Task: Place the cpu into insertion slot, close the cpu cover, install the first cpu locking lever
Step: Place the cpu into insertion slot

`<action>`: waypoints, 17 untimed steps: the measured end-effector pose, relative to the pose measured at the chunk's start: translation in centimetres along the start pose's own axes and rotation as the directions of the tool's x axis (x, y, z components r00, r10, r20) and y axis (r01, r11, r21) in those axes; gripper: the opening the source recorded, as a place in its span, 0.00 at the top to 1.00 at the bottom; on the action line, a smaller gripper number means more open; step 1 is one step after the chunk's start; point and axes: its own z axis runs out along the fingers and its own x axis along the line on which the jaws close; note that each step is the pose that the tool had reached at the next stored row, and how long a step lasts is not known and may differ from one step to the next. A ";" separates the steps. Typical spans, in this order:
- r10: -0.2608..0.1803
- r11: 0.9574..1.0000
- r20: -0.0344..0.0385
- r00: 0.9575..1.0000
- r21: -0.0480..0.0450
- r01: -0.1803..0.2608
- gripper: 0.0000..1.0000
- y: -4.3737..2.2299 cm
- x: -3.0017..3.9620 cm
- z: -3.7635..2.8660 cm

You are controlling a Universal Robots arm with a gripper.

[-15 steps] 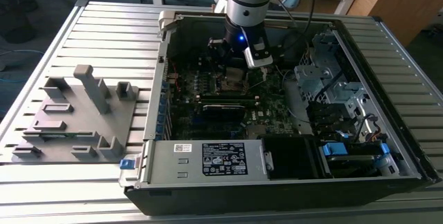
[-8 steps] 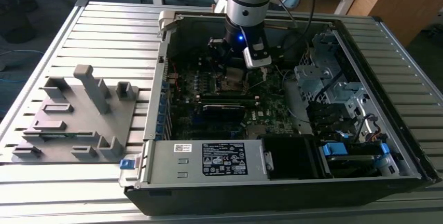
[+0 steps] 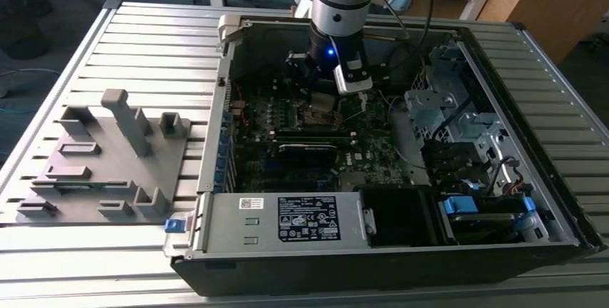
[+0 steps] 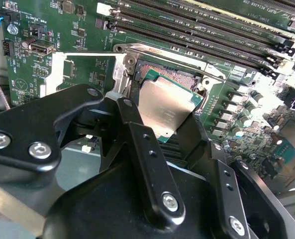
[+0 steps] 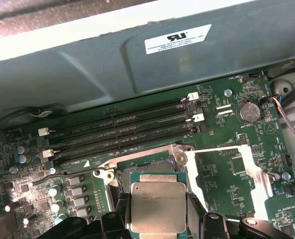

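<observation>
My gripper (image 3: 324,98) reaches down into the open computer case over the motherboard. It is shut on the cpu (image 4: 164,107), a flat square chip with a dull silver top, with a black finger (image 4: 130,107) on each of two opposite edges. The cpu (image 5: 158,206) hangs tilted just above the insertion slot (image 5: 137,172), whose contact field (image 4: 173,74) is partly visible past the chip's far edge. The cpu cover (image 5: 237,169), a thin silver frame with an open centre, lies flipped open flat on the board beside the slot, also seen in the second wrist view (image 4: 82,64).
Several long black memory slots (image 5: 122,132) run just beyond the socket, with the grey case wall (image 5: 137,74) behind them. A power supply (image 3: 285,219) and drive cage (image 3: 457,130) line the case. A grey fixture (image 3: 105,158) sits on the slatted table at the exterior view's left.
</observation>
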 end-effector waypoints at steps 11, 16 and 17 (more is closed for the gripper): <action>0.011 1.000 0.001 1.000 0.000 -0.011 0.46 0.00 0.00 0.00; 0.020 1.000 0.001 1.000 0.000 -0.020 0.46 0.01 0.00 -0.15; 0.022 1.000 0.001 1.000 0.000 -0.022 0.46 0.01 0.00 -0.20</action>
